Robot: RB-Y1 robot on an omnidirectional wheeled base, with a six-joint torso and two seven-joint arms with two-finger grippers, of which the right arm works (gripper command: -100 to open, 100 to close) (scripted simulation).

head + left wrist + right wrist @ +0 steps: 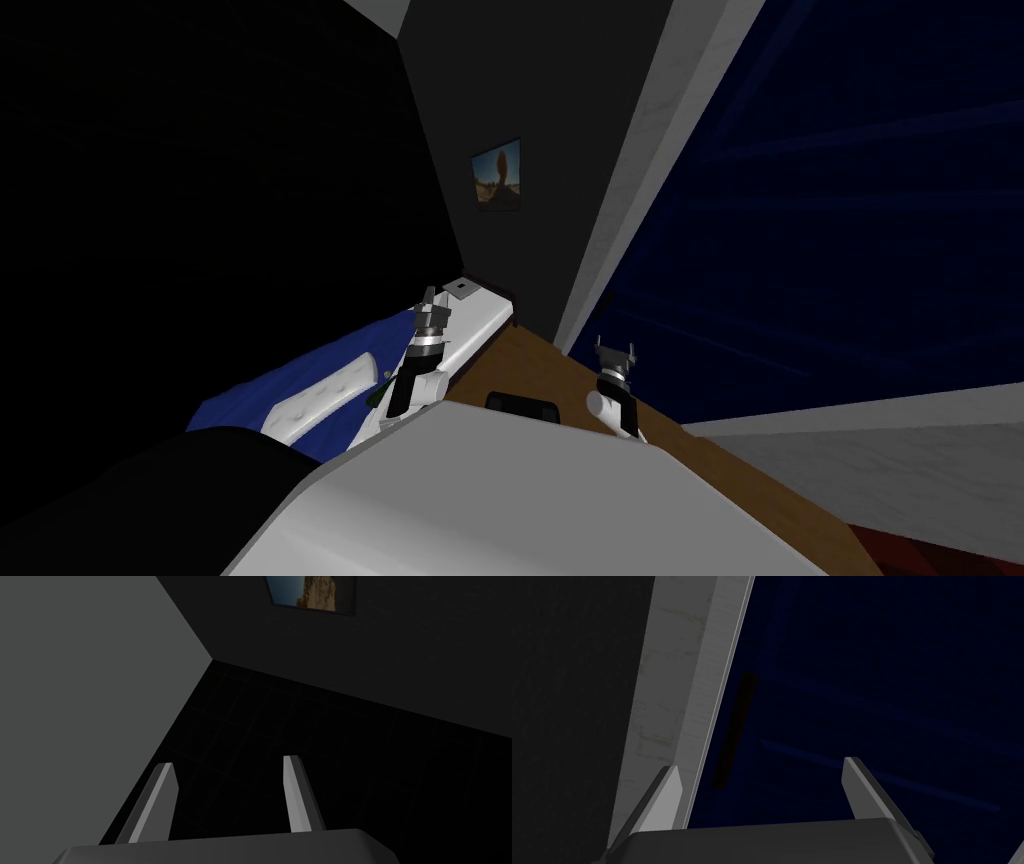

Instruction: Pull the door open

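A dark blue door [830,230] stands to my right, set in a light grey frame [640,180]. In the right wrist view the door [872,691] carries a thin black vertical handle [734,731] close to the frame [682,701]. My right gripper [760,764] is open and faces the door a short way off, with the handle ahead of the gap and nearer the frame-side finger. Seen from the head, the right gripper [614,352] hangs low beside the door's edge. My left gripper [430,300] is raised over the bed, and its wrist camera shows it [230,763] open and empty.
A bed with a blue cover [300,375] and a white pillow [325,400] lies on my left, beside a white piece of furniture [480,310]. A framed picture [497,175] hangs on the dark wall ahead. A brown wooden floor [550,365] runs between bed and door.
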